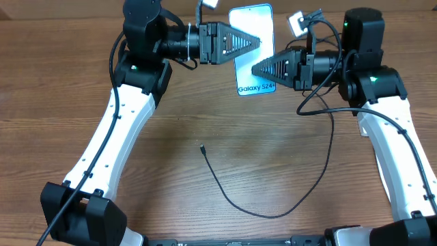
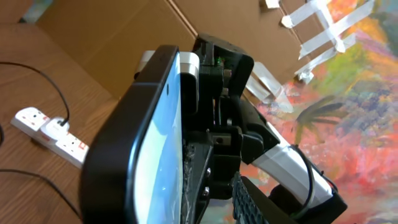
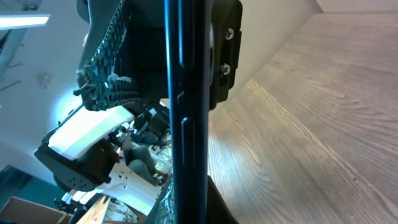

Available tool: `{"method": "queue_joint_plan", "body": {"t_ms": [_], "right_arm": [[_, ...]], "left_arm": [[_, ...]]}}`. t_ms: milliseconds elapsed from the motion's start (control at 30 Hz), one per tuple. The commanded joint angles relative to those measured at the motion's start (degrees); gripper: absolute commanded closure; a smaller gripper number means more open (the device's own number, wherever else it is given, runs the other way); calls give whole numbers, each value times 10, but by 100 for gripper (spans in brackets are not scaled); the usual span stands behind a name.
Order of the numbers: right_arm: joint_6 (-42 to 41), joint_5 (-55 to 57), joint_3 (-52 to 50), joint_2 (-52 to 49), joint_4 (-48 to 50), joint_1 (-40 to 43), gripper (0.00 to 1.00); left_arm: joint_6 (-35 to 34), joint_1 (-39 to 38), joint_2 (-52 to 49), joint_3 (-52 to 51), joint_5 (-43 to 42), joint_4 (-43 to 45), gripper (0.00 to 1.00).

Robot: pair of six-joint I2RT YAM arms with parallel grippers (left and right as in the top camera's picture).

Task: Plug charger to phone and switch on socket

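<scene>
The phone [image 1: 246, 83] is lifted off the table at the back centre, its light blue screen showing "Galaxy S24+". My right gripper [image 1: 255, 68] comes in from the right and is shut on its lower part; in the right wrist view the phone's dark edge [image 3: 186, 93] stands pinched between the jaws. My left gripper [image 1: 258, 41] reaches in from the left with its jaws on either side of the phone [image 2: 158, 143]. Its lattice finger [image 2: 249, 202] stands off the screen. The charger cable [image 1: 273, 214] lies looped on the table, its tip [image 1: 202, 145] free. The socket [image 2: 50, 132] lies at the right, by my right arm, with a plug in it.
A cardboard wall [image 2: 124, 37] and a colourful painted panel [image 2: 354, 81] close off the back. The cable's loop crosses the wooden table [image 1: 171, 137] between the arms and climbs past the right arm [image 1: 382, 130]. A small white item [image 1: 209, 3] sits on my left gripper.
</scene>
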State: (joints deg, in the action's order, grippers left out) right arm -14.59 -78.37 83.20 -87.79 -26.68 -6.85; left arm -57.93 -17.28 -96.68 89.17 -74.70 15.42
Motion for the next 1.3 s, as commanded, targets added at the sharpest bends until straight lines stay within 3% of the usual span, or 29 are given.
{"method": "queue_joint_plan", "body": {"t_ms": [0,200,367,433,633,700,1000,1033,1200,1233,1267], "right_arm": [[-79,44,3,5,47,-3,96],[-101,44,3,5,74,-3,96],[-107,48,3,5,80,-3,96],[-107,48,3,5,79,-3,96],[-108,48,3,5,80,-3,96],[-108,48,3,5,80,-3,96],[-110,51,3,5,84,-3,96],[-110,51,3,5,85,-3,96],[-110,57,3,5,86,-3,96],[-110,57,3,5,86,-3,96],[-110,57,3,5,86,-3,96]], "left_arm": [[-38,-12,10,10,-13,18,59],[-38,-20,10,10,-13,18,59],[-38,-26,9,10,-9,18,66],[-38,-27,9,10,-10,18,73],[-38,-27,9,10,-33,18,72],[-37,-30,9,10,-42,17,80],[-33,-38,9,10,-43,17,80],[-33,-38,9,10,-43,17,87],[-33,-38,9,10,-43,17,88],[-33,-38,9,10,-43,17,96],[-33,-38,9,10,-42,17,96]]}}
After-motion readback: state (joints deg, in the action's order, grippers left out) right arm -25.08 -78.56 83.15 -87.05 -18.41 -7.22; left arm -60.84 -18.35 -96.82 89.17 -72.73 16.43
